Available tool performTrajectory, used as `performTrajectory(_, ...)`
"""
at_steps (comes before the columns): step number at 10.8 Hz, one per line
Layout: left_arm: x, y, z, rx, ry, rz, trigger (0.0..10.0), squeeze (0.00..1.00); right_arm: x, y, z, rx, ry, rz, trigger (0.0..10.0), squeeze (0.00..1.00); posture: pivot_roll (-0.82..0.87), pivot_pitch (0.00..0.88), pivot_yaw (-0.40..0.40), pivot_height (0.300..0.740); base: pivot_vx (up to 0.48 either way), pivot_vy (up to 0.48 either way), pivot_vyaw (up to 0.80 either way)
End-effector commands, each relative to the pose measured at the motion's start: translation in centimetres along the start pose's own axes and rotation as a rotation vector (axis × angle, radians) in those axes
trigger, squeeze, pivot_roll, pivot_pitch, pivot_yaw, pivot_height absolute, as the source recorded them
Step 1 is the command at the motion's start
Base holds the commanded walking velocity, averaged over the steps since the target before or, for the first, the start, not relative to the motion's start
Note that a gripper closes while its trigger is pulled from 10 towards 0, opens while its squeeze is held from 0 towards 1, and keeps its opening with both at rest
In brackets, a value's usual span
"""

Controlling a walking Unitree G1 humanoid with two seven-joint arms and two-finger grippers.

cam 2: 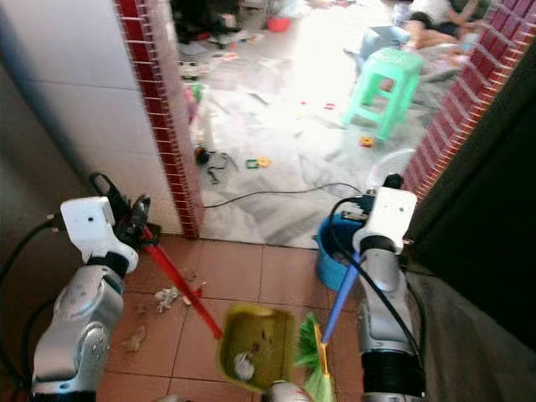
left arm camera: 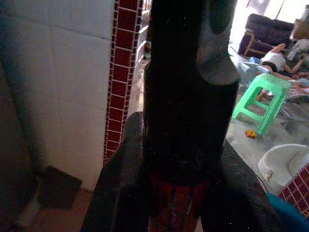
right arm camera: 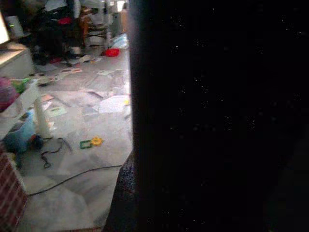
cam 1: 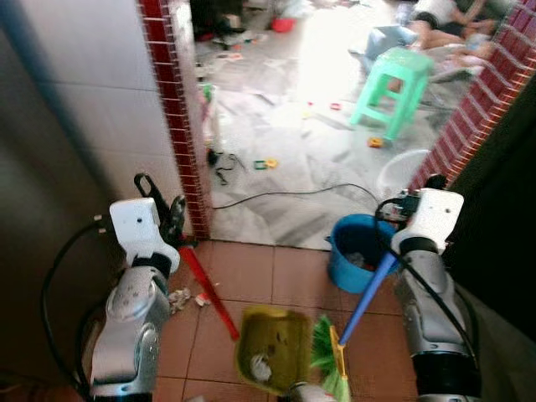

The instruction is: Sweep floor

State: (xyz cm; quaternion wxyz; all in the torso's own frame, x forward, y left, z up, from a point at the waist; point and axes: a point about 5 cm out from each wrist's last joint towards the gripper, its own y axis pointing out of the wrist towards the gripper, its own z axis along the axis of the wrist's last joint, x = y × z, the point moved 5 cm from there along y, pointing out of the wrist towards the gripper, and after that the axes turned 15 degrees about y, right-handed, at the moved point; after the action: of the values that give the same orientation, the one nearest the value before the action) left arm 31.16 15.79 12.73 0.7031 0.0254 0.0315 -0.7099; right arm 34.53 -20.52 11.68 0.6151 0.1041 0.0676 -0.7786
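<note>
terracotta tile floor [cam 1: 251,272] in front, doorway through to a pale marble floor [cam 1: 285,159] littered with toys, a black cable [cam 1: 285,194] across it, green stool [cam 1: 392,79] further in, a person lying on the floor behind the stool. blue bucket [cam 1: 356,251] sits at the threshold on the right, just beside the red brick wall edge [cam 1: 469,117]. left claw [cam 1: 167,219] is clenched on the red dustpan handle [cam 1: 209,293]; left wrist view shows the fingers wrapped round the dark grip with red below it. yellow-green dustpan [cam 1: 270,347] rests low on the tiles near the bottom centre, with a pale clump already in it. right claw [cam 1: 400,209] is up by the top of the blue broom handle [cam 1: 368,297]; the wrist view is mostly black so i cannot tell whether it is clamped, though the broom hanging from there suggests a hold. green broom bristles [cam 1: 331,360] sit just beside the pan's right edge. small debris scraps [cam 2: 167,297] lie on the tiles near the left arm, apart from the pan. step looks like mid-collection: broom and pan paired up, some dirt in. next move likely needs the pan mouth set flat toward the scraps and the bristles drawn across to push them in, keeping clear of the bucket.
</note>
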Motion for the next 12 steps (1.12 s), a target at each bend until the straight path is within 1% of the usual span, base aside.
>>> performTrajectory(1,0.32,0.3,1.01,0.044,-0.022,-0.021,10.0,0.0,-1.08,0.14,0.6,0.022,0.01,0.035,10.0,0.0,-0.09,0.0,0.018,0.74,0.0,0.0,0.0)
performTrajectory(2,0.77,0.27,0.91,0.042,-0.028,-0.038,10.0,0.0,-1.33,0.1,0.8,0.033,-0.001,0.053,10.0,0.0,-0.09,0.0,0.016,0.74,0.0,0.0,0.0)
performTrajectory(3,1.0,0.22,0.9,0.041,-0.033,-0.044,10.0,0.0,-0.85,0.15,0.79,0.03,0.0,0.041,10.0,0.0,-0.09,0.0,0.015,0.74,0.0,0.0,0.0)
performTrajectory(4,1.12,0.2,0.91,0.042,-0.036,-0.05,10.0,0.0,-0.52,0.23,0.76,0.026,0.0,0.033,10.0,0.0,-0.09,0.0,0.011,0.74,0.0,0.0,-0.41)
performTrajectory(6,1.07,0.28,0.99,0.045,-0.034,-0.053,10.0,0.0,-0.63,0.25,0.55,0.019,0.005,0.043,10.0,0.0,-0.09,0.0,0.011,0.74,0.0,0.0,-0.44)
performTrajectory(8,0.96,0.34,1.02,0.048,-0.034,-0.05,10.0,0.0,-0.75,0.21,0.48,0.019,0.005,0.044,10.0,0.0,-0.09,0.0,0.013,0.74,0.0,-0.287,-0.56)
performTrajectory(12,1.17,0.38,1.03,0.049,-0.037,-0.055,10.0,0.0,-0.78,0.28,0.58,0.019,0.01,0.049,10.0,0.0,-0.1,0.0,0.014,0.74,0.0,-0.338,-0.8)
